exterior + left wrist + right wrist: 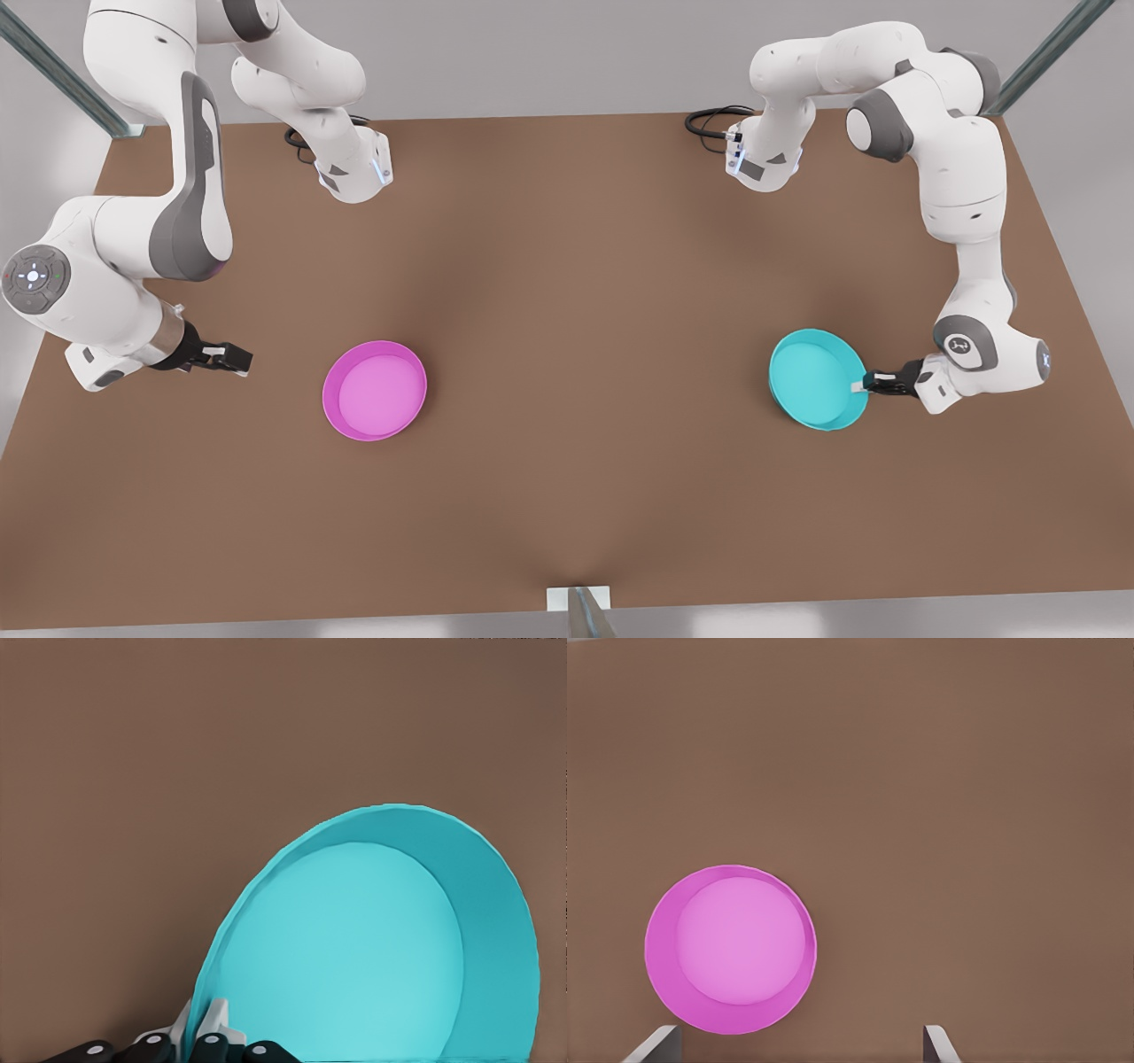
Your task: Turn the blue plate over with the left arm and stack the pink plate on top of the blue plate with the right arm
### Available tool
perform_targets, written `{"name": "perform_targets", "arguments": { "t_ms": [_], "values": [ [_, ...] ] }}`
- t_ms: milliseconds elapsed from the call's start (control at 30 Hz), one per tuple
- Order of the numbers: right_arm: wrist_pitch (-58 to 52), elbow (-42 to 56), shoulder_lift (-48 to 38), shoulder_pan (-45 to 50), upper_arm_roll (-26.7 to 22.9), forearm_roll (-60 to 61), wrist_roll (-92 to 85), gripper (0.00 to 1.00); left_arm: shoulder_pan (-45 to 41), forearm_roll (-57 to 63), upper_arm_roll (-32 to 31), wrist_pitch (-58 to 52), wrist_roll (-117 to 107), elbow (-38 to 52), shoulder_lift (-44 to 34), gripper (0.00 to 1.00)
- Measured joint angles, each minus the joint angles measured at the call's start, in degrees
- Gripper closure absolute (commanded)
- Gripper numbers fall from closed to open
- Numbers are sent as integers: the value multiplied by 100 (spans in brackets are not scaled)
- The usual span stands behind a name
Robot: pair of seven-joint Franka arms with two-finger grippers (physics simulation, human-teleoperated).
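I have the left jaws pinching the round turquoise plate's rim, tilting it, flip unfinished. The right jaws wait spread wide near the round magenta plate on the brown bench; stacking remains.

Soft, even, diffuse light is seen throughout; no strong directional source can be made out. The brown table is lit slightly unevenly, with a darker band running toward 6 o'clock in the front view and paler patches either side. Hard shadows are not cast; only faint shading is seen beside the pink plate and under the tilted blue plate. No glare is noted on the glossy white arms. Edges are rendered slightly smeared, with no clear bending of straight lines at the borders.
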Motion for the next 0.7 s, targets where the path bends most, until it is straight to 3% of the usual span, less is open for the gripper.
{"name": "perform_targets", "arguments": {
  "t_ms": [500, 700],
  "values": [
    [-9, 8, 35, -35, 0, 9, -63, 0, -447, 372, 2, -357, -1532, 738, -642, 79],
    [-30, -9, 31, -89, 0, 9, -116, 0, -575, 1014, -415, -630, -2708, 1329, -847, 79]
  ]
}}
